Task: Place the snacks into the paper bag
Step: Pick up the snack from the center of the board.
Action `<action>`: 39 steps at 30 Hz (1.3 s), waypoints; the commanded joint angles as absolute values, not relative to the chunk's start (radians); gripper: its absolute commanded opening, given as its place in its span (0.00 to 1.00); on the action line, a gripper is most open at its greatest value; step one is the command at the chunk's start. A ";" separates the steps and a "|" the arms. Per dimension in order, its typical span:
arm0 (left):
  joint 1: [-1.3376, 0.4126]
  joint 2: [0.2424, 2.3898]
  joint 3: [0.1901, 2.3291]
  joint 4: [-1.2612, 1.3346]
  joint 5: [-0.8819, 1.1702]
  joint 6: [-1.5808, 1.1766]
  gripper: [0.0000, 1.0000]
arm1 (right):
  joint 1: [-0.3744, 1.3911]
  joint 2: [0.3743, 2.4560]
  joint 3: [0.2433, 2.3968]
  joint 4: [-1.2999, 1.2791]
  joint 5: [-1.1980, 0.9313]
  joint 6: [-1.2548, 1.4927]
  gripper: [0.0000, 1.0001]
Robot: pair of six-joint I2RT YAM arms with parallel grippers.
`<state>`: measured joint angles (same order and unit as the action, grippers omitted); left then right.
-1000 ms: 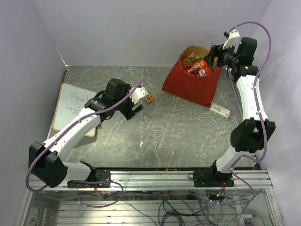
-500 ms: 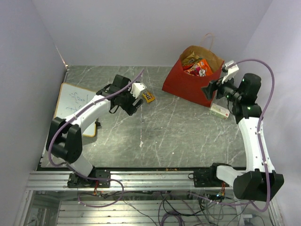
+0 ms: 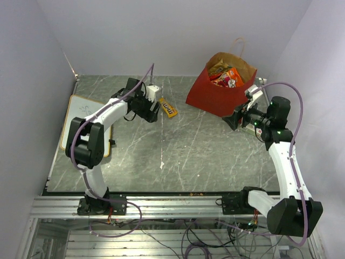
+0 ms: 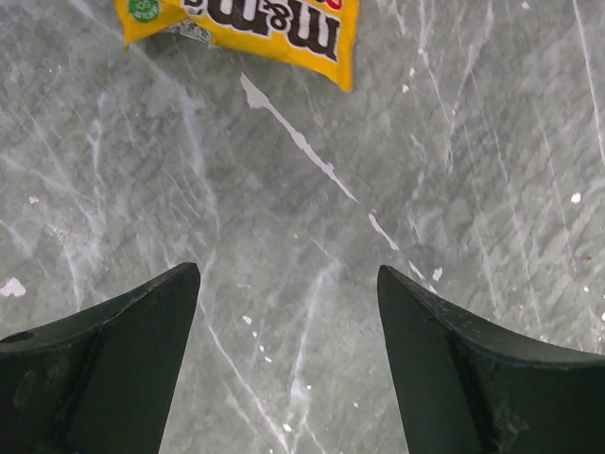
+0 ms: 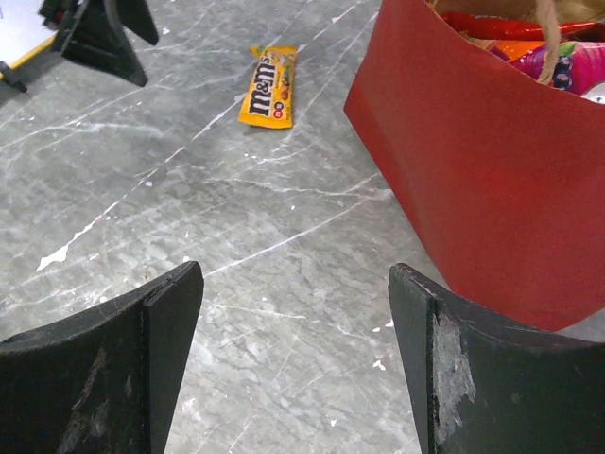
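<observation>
1. The paper bag (image 3: 215, 100) stands at the far right of the grey marbled table (image 3: 178, 156). It is red outside and brown inside, its mouth is open upward, and a twisted handle rises above its far rim.
2. Snack packets (image 3: 225, 75) fill the bag almost to the rim. Orange, red, pink and gold wrappers show at the top.
3. One yellow M&M's packet (image 3: 169, 109) lies flat on the table to the left of the bag and clear of it. No gripper touches it.
4. The left gripper (image 3: 152, 110) sits low over the table, just beside the packet on its left.
5. In the left wrist view, the left gripper's dark fingers (image 4: 113, 350) are spread wide with only bare table between them. The packet (image 4: 255, 24) lies just past the fingertips at the top edge.
6. The right gripper (image 3: 233, 120) hangs near the near-right corner of the bag.
7. In the right wrist view, the right gripper's fingers (image 5: 473, 359) are spread apart and grip nothing. The bag's red wall (image 5: 454, 161) is just ahead on the right, and the M&M's packet (image 5: 267, 87) lies farther off.
8. A white board (image 3: 81, 116) lies flat at the table's left edge, partly under the left arm.
</observation>
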<state>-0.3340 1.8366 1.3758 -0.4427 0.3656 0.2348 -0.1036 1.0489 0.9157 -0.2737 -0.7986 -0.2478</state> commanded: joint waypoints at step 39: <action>-0.173 2.442 1.840 -0.087 0.746 -0.439 0.85 | -0.123 1.054 0.875 -0.250 -0.865 -0.284 0.78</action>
<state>-0.1722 2.3951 1.8011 -0.1467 0.7193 -0.3534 -0.1162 1.0512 0.8890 -0.2722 -0.8513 -0.2707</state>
